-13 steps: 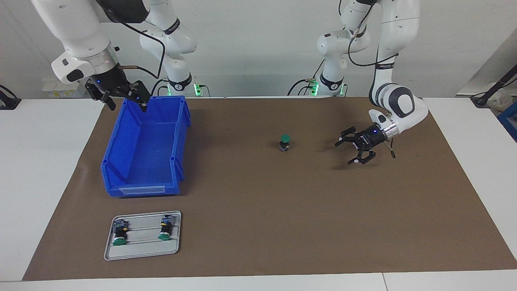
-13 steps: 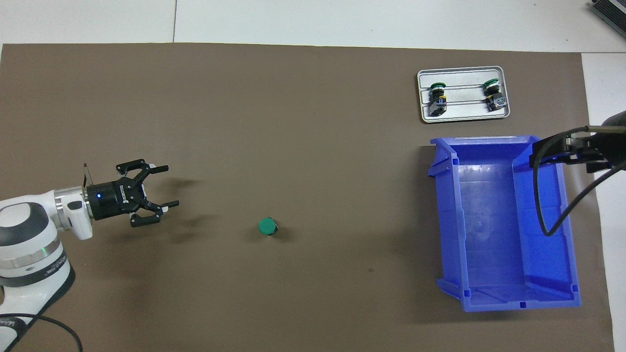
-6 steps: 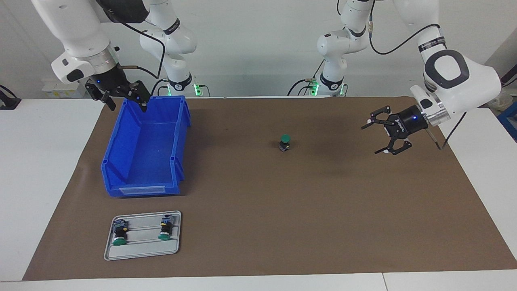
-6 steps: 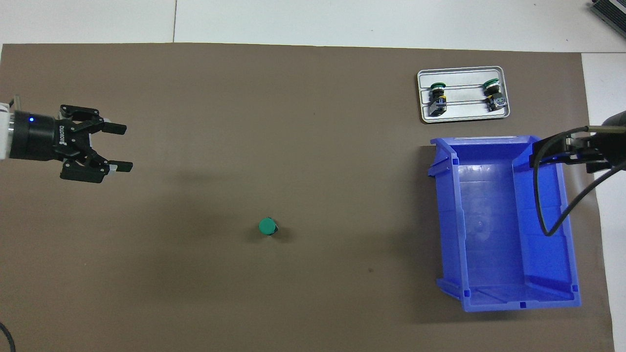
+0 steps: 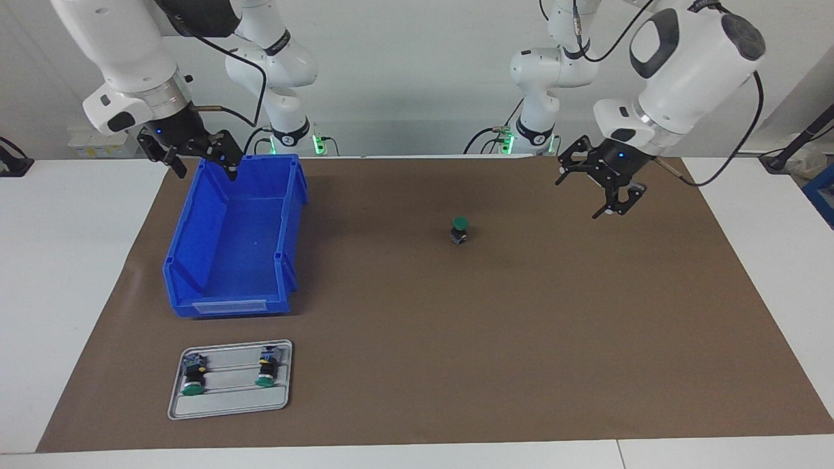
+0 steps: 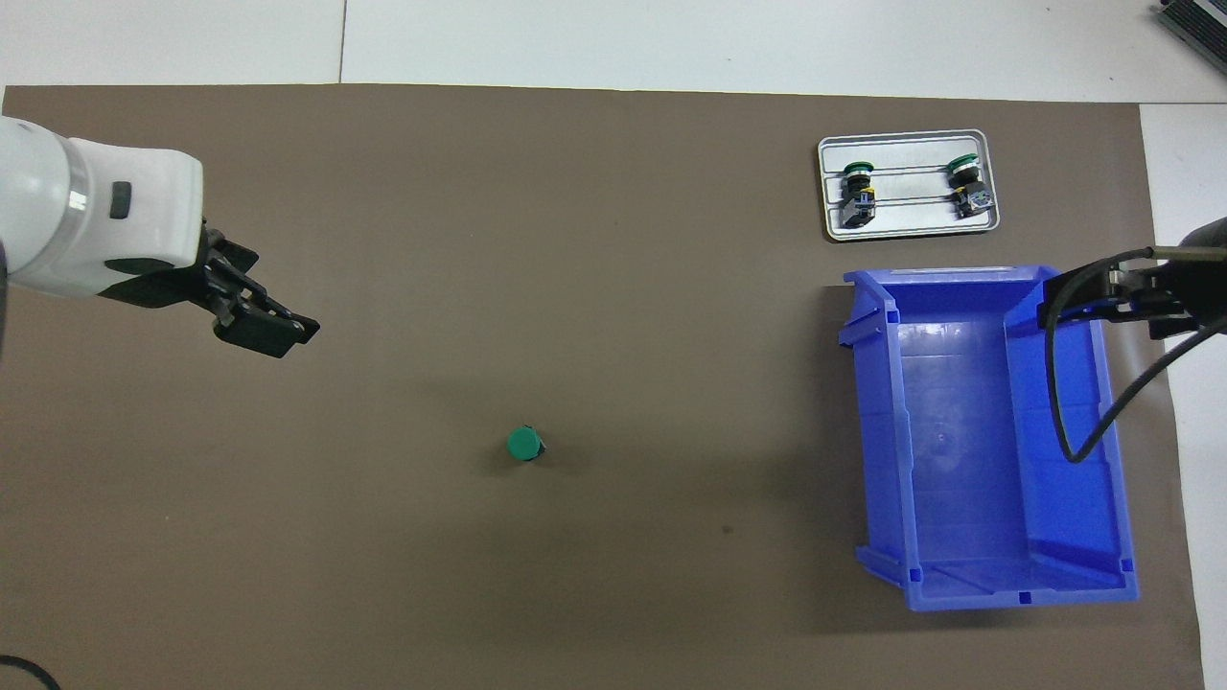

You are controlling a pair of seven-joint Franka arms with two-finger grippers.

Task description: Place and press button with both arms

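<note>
The tabletop [image 5: 404, 365] carries a blue bin [image 5: 234, 234] at the right arm's end, with a grey tray [image 5: 228, 407] holding two spare buttons farther from the robots. The button [image 5: 460, 230] stands upright mid-mat, cap up: placing appears done, pressing remains. Left tool [image 5: 603, 185] hangs released, raised above the mat. Right tool [image 5: 195, 156] waits released over the bin's rim. Nothing obstructs the button.

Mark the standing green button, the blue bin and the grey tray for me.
standing green button [image 5: 460, 223], facing view, on its green cap.
blue bin [image 5: 184, 246], facing view, on a side wall.
grey tray [image 5: 229, 404], facing view, on its bare strip farthest from the robots.
</note>
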